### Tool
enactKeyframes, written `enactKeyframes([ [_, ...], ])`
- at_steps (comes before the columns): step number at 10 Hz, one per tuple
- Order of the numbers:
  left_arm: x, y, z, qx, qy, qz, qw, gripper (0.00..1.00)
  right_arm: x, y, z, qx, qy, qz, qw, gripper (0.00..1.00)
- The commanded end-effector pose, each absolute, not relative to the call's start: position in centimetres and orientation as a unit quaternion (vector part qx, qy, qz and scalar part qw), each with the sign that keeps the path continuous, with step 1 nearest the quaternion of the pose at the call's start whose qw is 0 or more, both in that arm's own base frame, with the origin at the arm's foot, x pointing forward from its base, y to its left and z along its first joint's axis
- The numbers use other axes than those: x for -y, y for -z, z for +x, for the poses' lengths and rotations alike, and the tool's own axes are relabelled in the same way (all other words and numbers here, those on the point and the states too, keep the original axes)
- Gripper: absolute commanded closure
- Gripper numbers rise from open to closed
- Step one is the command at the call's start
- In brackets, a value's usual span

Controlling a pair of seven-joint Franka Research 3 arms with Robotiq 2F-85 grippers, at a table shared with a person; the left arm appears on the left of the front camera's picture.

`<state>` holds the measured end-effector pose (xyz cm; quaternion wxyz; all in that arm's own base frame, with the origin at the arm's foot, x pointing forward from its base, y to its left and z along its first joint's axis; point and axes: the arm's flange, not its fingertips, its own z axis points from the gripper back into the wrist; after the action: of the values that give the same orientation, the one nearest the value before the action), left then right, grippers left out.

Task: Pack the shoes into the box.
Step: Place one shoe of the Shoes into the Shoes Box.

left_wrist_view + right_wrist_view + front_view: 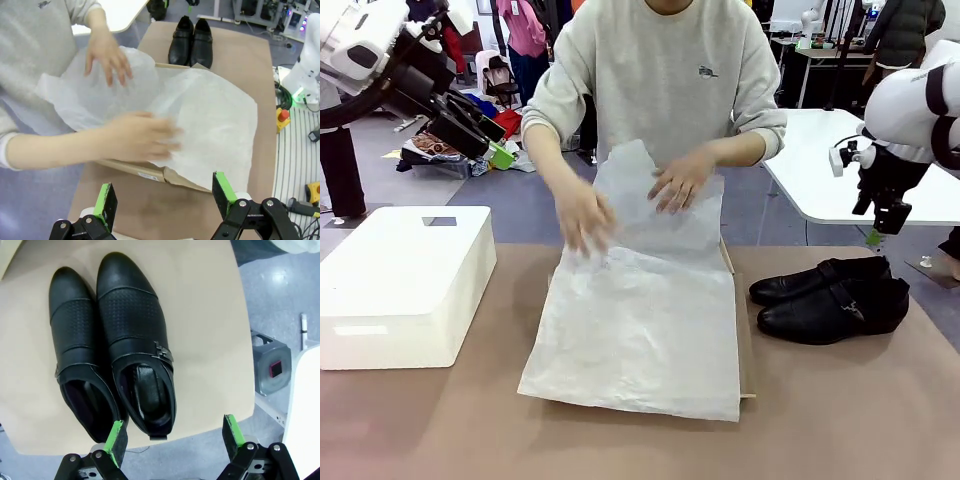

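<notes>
Left robot hand (pixel 164 194) is up high over the robot's side of the counter (pixel 205 315), green pads spread wide apart, nothing between them. Below it sits the cardboard shoebox (pixel 150 172) at the middle of the counter, draped almost completely in white tissue paper (pixel 215 120), with just a strip of brown edge peeking out on the near side. The person's 2 hands are in there on the paper: the nearer hand (pixel 142 137) is blurred, pressing on the sheet, and the farther hand (pixel 107 52) rests fingers-down on the raised far part of the tissue.

Over to the right robot hand (pixel 173 436): it's open too, jaws wide, empty, hanging above the heel end of the shoes (pixel 132 325) without touching them. The 2 glossy black shoes stand side by side on the bare counter, touching each other, just beside the shoebox on the robot's right, toes pointing toward it. A small metal buckle (pixel 162 351) shows on the shoe nearer the robot.

On the far left of the counter stands a white plastic box (pixel 405 280), well apart from the shoebox.
</notes>
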<state>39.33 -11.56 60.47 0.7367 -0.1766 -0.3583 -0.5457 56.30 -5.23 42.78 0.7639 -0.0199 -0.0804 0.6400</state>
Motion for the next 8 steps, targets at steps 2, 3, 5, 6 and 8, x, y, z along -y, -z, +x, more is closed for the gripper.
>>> enactKeyframes([
  [2, 11.5, -60.6, 39.4, 0.363, 0.546, -0.185, 0.732, 0.0, 6.0, -40.5, 56.8, 0.088, -0.65, 0.016, 0.754, 0.0],
  [3, 11.5, -60.6, 39.4, 0.363, 0.546, -0.185, 0.732, 0.0, 6.0, -39.8, 57.1, 0.082, -0.65, 0.023, 0.755, 0.0],
  [5, 11.5, -60.6, 39.4, 0.363, 0.546, -0.185, 0.732, 0.0, 5.8, -38.7, 57.4, 0.074, -0.649, 0.03, 0.757, 0.0],
  [6, 11.5, -60.6, 39.4, 0.363, 0.546, -0.185, 0.732, 0.0, 5.9, -38.2, 57.7, 0.069, -0.649, 0.03, 0.757, 0.0],
  [8, 11.5, -60.6, 39.4, 0.363, 0.546, -0.185, 0.732, 0.0, 6.1, -37.8, 58.4, 0.065, -0.646, 0.032, 0.76, 0.0],
])
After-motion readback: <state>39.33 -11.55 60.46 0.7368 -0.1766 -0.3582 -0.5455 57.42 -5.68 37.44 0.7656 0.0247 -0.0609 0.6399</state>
